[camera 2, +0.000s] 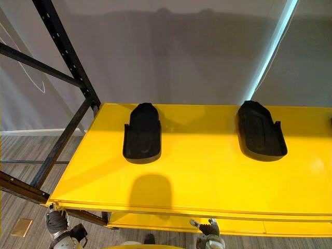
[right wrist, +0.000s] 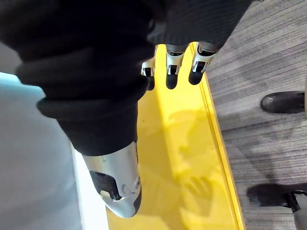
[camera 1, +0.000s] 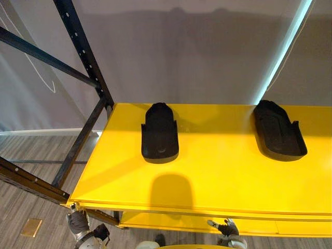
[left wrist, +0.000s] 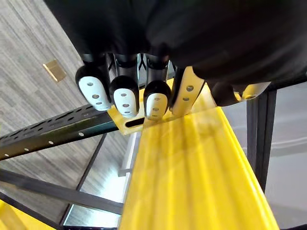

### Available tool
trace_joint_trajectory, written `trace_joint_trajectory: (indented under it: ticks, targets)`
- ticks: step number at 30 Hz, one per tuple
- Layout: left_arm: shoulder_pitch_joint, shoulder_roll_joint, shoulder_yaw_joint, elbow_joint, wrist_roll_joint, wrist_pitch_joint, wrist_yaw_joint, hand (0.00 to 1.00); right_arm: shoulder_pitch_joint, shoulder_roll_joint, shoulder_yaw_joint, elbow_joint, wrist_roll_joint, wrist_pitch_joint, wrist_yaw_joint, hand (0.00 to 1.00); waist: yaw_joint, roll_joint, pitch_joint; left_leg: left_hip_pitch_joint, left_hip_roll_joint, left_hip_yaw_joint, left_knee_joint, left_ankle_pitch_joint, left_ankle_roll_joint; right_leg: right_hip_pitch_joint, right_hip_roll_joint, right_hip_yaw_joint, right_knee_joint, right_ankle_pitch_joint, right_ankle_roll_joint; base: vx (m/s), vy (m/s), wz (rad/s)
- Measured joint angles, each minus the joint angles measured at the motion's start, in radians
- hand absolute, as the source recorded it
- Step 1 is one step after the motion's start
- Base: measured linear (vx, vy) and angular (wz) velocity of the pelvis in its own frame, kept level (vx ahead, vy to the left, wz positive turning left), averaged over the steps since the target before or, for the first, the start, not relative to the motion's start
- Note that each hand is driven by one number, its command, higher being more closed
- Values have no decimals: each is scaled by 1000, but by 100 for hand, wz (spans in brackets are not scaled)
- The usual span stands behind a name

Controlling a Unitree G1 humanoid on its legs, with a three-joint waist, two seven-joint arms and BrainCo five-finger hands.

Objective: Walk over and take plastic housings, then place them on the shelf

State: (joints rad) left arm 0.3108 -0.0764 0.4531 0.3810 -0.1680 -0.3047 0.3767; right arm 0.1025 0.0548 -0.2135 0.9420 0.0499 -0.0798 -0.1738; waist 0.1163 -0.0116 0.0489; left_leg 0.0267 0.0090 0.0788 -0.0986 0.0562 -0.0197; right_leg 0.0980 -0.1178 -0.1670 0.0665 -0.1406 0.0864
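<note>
First housing: black moulded plastic housing (camera 1: 160, 132) lying flat at centre left of the head views, resting on the bright yellow metal shelf (camera 1: 218, 179), tapered end pointing toward the grey wall behind.
Second housing: second black plastic housing (camera 1: 278, 129) lying at centre right on the same shelf, well apart from the first and turning slightly askew.
Left hand: left hand (camera 1: 78, 222) hanging at the lower left corner, below the shelf's front edge; fingers (left wrist: 125, 96) curling closed in a row beside the shelf's corner, gripping nothing.
Right hand: right hand (camera 1: 227, 227) hanging at the bottom edge, right of centre, just below the front edge; fingers (right wrist: 172, 67) relaxing loosely with the thumb apart, carrying nothing.
Surroundings: dark perforated steel upright (camera 1: 83, 49) rising at upper left; grey plank floor (camera 1: 31, 150) showing at lower left; pair of black shoes (right wrist: 283, 101) of the robot itself standing on that floor close to the shelf.
Step in hand: seemingly closing out the placing, judging by both housings sitting on the shelf and both hands hanging free.
Next move: likely calling for backing away and walking off for further housings; keeping both hands low and clear of the front edge while turning, avoiding nudging the placed pair.
</note>
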Motion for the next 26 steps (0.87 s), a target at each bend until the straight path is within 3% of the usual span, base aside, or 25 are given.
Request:
trace_joint_trajectory:
  ticks: [1,4,8,14,15,17,18,22,26]
  targets:
    - [-67,-21,156,58,-118,18,42,100,0,0,-5,22,1,0,-1,0,0,-10,4,7,-7,-1,-3,0,0,7,-1,-1,-2,-4,1,0,0,0]
    - [-64,-17,290,138,-270,31,137,100,4,3,-8,25,1,0,-7,0,1,-41,35,6,-16,-23,1,-1,2,19,-5,-19,-3,-12,6,48,-9,17]
    - [-20,-8,364,80,-294,22,194,100,-7,17,-12,25,1,-2,-22,0,12,-95,66,3,-30,-50,4,-5,8,35,-15,-37,-11,-15,8,89,5,26]
    - [-11,-12,329,107,-273,7,165,100,-35,14,-2,21,1,-24,-19,0,8,-82,63,12,-42,-48,4,-16,23,41,-24,-18,-9,-3,-9,51,24,0]
    - [-6,-4,239,227,-239,39,108,0,-33,7,-2,23,1,-24,-19,0,7,-63,66,18,-43,-44,4,-19,27,40,-27,-9,-1,-2,-11,17,24,-5]
    - [-6,0,168,309,-180,73,51,0,-33,3,2,25,1,-24,-18,0,6,-54,66,20,-44,-40,4,-20,29,38,-28,2,2,0,-13,2,18,-9]
    - [-13,0,96,406,-106,123,-23,0,-29,2,11,31,0,-23,-14,0,4,-52,64,23,-43,-32,4,-20,29,37,-28,8,2,0,-13,-6,3,-10]
    - [-20,3,71,470,-3,169,-114,0,-39,-21,27,59,-1,-24,5,0,-2,-55,62,30,-41,-17,3,-20,29,37,-22,25,2,-1,-13,-23,-21,-14]
    - [-24,33,8,505,68,179,-162,0,-40,-57,27,66,0,-22,15,0,-22,-31,66,37,-40,4,-4,-20,28,34,-22,36,0,-1,-12,-66,-25,-16]
